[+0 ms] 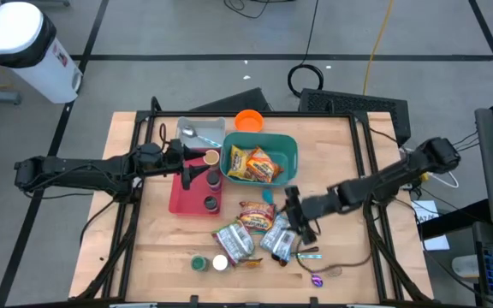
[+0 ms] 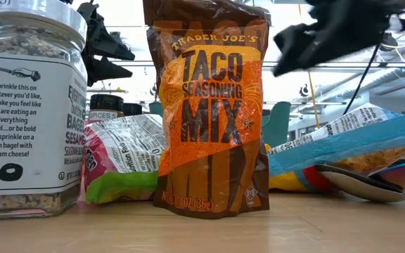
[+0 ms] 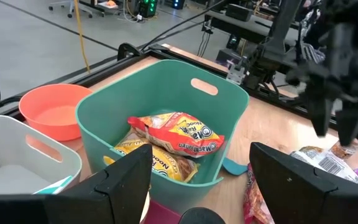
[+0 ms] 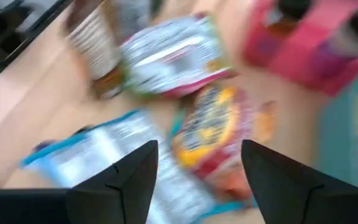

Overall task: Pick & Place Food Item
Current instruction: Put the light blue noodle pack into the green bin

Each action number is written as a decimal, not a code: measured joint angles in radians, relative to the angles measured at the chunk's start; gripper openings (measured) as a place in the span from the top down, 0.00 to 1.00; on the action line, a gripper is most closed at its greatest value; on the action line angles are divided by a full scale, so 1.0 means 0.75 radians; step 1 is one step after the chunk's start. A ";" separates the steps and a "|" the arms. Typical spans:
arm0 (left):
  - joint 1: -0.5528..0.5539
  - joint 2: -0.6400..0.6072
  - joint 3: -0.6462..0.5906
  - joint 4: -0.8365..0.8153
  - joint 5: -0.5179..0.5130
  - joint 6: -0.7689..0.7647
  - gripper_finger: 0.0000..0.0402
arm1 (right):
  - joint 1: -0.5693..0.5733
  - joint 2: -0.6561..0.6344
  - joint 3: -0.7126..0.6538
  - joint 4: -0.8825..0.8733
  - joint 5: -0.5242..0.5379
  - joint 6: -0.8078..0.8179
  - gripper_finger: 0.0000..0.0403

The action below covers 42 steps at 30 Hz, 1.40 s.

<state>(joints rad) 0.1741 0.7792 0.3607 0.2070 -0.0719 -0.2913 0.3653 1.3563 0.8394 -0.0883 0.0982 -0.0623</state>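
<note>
Right tool (image 1: pixel 296 224), jaws apart and holding nothing, hangs over the loose packets on the desk (image 1: pixel 358 154), on the side of the green bin (image 1: pixel 291 154) nearest the desk's front edge. Directly under its fingers, in the right wrist view, lies a red-and-yellow packet (image 4: pixel 213 134); a blue-edged packet (image 4: pixel 98 158) and a silver packet (image 4: pixel 173 56) lie just beside it. Which of these the move aims at cannot be told, but the red-and-yellow one sits between the fingers, its long axis running roughly across the line from the tool toward the bin. The bin lies to the right of that packet in the right wrist view, so the likely carry is a short lift toward the bin.

Left tool (image 3: pixel 197 180), also open and empty, waits beside the bin over the red rack (image 1: pixel 187 192), facing the bin's wall; it is farther from the loose packets than the right tool. One yellow and one red-orange noodle packet (image 3: pixel 176 140) already lie inside the bin. An orange bowl (image 1: pixel 248 121) and a grey bin (image 1: pixel 199 133) stand just behind the green bin.

Wooden and bare, the desk has a taco seasoning pouch (image 2: pixel 213 105) and a seasoning jar (image 2: pixel 27 105) standing upright near its front edge. Around it: concrete floor, cables, a white cylinder (image 1: pixel 20 38).
</note>
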 joint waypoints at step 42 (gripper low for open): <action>-0.001 0.000 0.000 0.006 0.000 -0.002 0.31 | 0.257 0.165 -0.165 0.125 0.181 0.030 0.69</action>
<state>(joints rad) 0.1738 0.7792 0.3607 0.2112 -0.0721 -0.2924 0.5583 1.4803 0.7155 0.0052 0.2337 -0.0398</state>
